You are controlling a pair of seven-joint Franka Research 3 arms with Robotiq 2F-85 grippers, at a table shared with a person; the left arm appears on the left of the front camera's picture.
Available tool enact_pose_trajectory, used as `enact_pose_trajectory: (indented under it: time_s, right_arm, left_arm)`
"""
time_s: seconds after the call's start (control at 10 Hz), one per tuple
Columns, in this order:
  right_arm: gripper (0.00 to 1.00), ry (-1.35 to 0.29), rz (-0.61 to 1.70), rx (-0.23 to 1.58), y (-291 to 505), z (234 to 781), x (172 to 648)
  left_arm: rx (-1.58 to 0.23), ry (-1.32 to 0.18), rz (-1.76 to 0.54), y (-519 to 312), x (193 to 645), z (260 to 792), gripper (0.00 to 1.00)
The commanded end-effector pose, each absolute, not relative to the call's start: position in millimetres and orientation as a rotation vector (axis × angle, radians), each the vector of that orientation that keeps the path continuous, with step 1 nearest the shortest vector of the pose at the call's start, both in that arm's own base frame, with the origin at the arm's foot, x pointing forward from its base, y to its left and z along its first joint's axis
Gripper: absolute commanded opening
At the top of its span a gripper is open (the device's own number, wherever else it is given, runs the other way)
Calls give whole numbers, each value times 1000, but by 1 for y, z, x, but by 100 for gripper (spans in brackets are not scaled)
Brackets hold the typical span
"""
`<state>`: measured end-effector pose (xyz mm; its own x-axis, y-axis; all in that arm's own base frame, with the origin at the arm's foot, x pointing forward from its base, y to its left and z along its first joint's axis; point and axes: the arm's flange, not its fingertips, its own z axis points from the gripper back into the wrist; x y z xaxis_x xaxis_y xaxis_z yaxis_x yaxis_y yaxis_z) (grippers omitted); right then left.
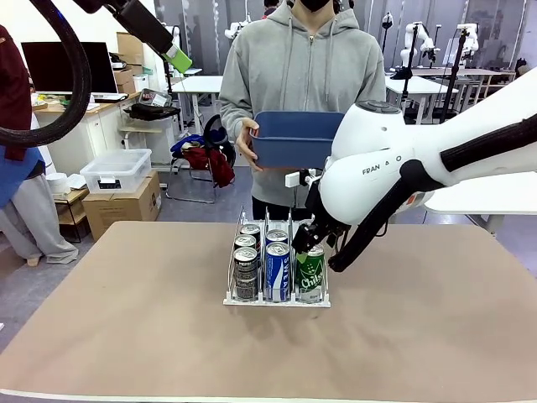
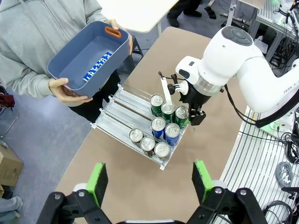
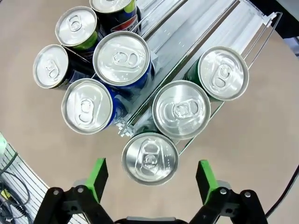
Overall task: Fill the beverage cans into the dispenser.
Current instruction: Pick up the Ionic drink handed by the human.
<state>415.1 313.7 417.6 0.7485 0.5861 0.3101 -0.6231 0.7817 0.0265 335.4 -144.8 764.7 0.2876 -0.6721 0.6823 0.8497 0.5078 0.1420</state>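
Front view: the dispenser [image 1: 252, 300], a clear plastic rack with thin white wire dividers, stands on the matte tan table [image 1: 126, 336]. Its three lanes carry cylindrical aluminium cans with silver tops: dark cans [image 1: 246, 273] at left, blue-and-white cans [image 1: 277, 270] in the middle, green cans [image 1: 310, 273] at right.

Right wrist view: the right gripper [image 3: 151, 163] hangs over the front green can. Its green-padded fingers [image 3: 98, 172] are spread wide, with a gap on either side of the rim, gripping nothing.

Left wrist view: the left gripper [image 2: 150, 168], high above the table, has its fingers set wide apart and empty. A person [image 2: 28, 37] holds a smooth blue rectangular bin [image 2: 70, 56] with rounded corners just beyond the rack.
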Motion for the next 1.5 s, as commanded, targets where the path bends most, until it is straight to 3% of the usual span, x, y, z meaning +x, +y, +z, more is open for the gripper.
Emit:
enact_pose_trajectory:
  time_s: [0.0,0.5,0.6,0.9,1.4]
  right_arm:
    - [100,-290,680,118,317,412,419]
    - [100,-287,669,128,315,414,416]
    - [100,-375,681,163,307,433,408]
    - [100,-437,790,334,263,499,414]
    - [100,-520,797,334,207,621,430]
  left_arm:
    - [-275,-761,-1030,-142,336,764,96]
    - [-275,-761,-1030,-142,336,764,96]
    - [-275,-761,-1030,-142,336,764,96]
    - [-275,-761,-1030,-142,336,764,96]
    - [-275,-761,-1030,-142,336,764,96]
